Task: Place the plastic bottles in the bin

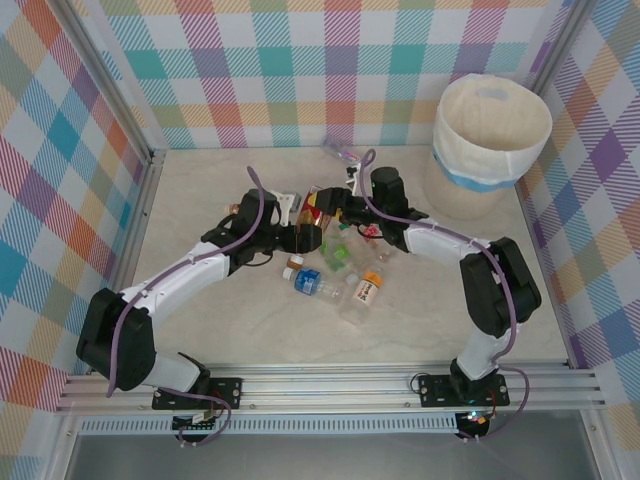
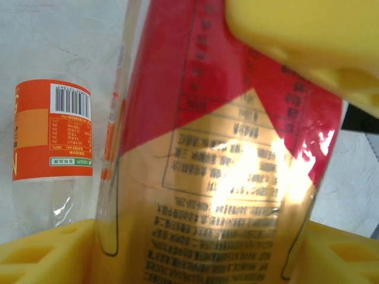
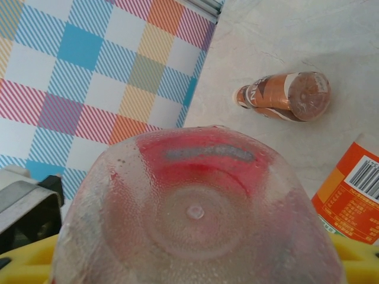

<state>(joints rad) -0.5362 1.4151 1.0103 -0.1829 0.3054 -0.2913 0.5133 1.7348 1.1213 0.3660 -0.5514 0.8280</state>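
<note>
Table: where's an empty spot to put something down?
Bare table lies at the near edge between the left arm and right arm, and in the far left corner by the checked wall. The middle is crowded with plastic bottles; the bin fills the far right corner.

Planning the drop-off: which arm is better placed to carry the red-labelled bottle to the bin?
Right. The bin stands at the far right, on that arm's side, and the right hand has the red-labelled bottle, base first, between its fingers. The left arm would reach across.
</note>
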